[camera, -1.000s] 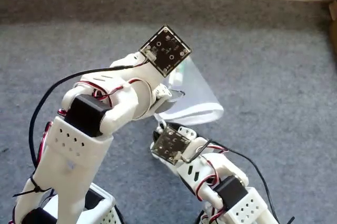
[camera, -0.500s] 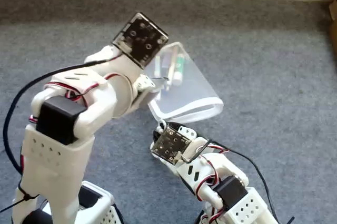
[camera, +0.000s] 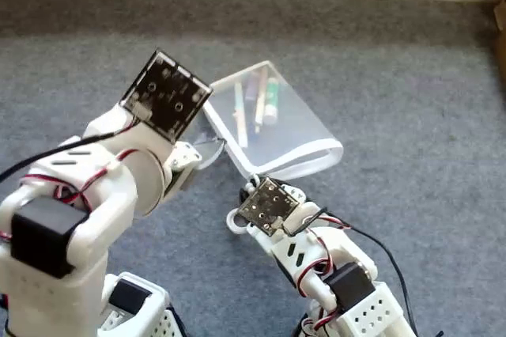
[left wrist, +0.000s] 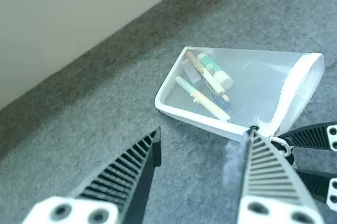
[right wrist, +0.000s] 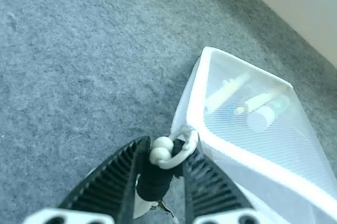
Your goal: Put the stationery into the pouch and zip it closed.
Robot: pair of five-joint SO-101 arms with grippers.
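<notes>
The clear mesh pouch (camera: 296, 135) with white edging lies on the grey carpet, with pens and a glue stick (camera: 257, 104) inside it. My left gripper (camera: 207, 147) is open with nothing between its fingers, and sits just off the pouch's near-left side. In the left wrist view the pouch (left wrist: 247, 84) and the stationery (left wrist: 208, 84) lie past the left gripper (left wrist: 204, 131). My right gripper (right wrist: 167, 148) is shut on the zipper pull (right wrist: 169, 153), a white cord with a bead at the pouch's (right wrist: 253, 129) corner. In the high view the right gripper (camera: 251, 185) is at the pouch's near corner.
Grey carpet (camera: 411, 84) surrounds the pouch, with open floor to the right and behind. A pale wall (left wrist: 63, 19) runs along the far edge. The right arm's black fingers (left wrist: 310, 137) lie close beside my left gripper.
My left arm has pulled back to the left off the pouch, uncovering the stationery inside. The right gripper has kept hold of the zipper pull and shifted slightly.
</notes>
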